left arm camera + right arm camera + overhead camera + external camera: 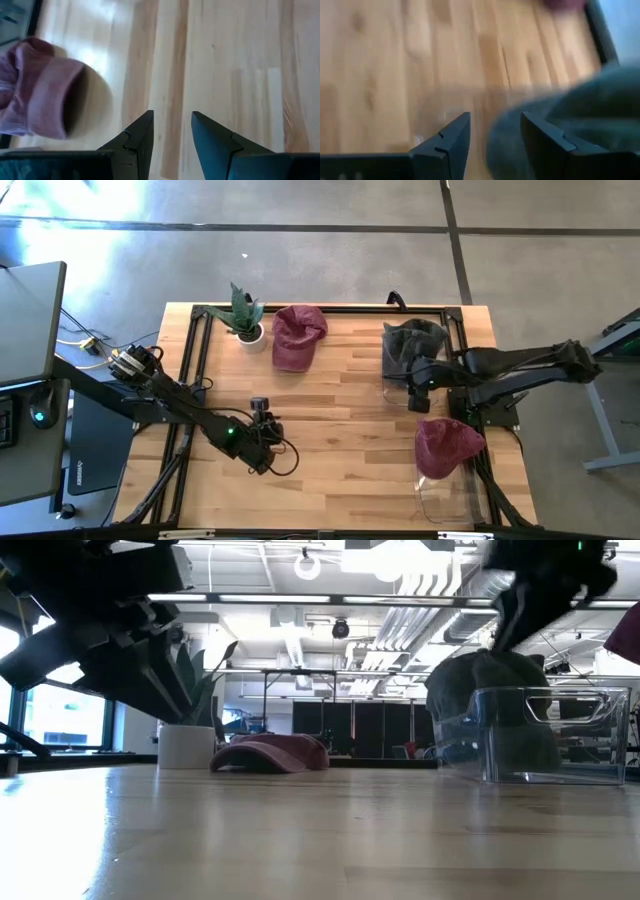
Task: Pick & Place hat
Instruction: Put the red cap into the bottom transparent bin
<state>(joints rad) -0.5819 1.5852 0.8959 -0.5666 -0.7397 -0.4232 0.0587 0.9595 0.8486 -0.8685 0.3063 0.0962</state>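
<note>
Three hats show. A pink hat (298, 336) lies flat on the table's far side next to a potted plant; it also appears in the low view (275, 753) and the left wrist view (40, 95). A dark grey hat (411, 344) sits in a clear bin (560, 735) at the right. A maroon hat (447, 445) rests on a second clear bin nearer the front. My left gripper (262, 410) hovers open over bare wood (172, 115). My right gripper (420, 400) is open above the near side of the grey hat (570, 115).
A potted plant (243, 318) stands at the far left of the table beside the pink hat. A black frame (330, 309) runs round the table edge. Bare wood (340, 420) lies between the two arms. Desks and cables sit off the left side.
</note>
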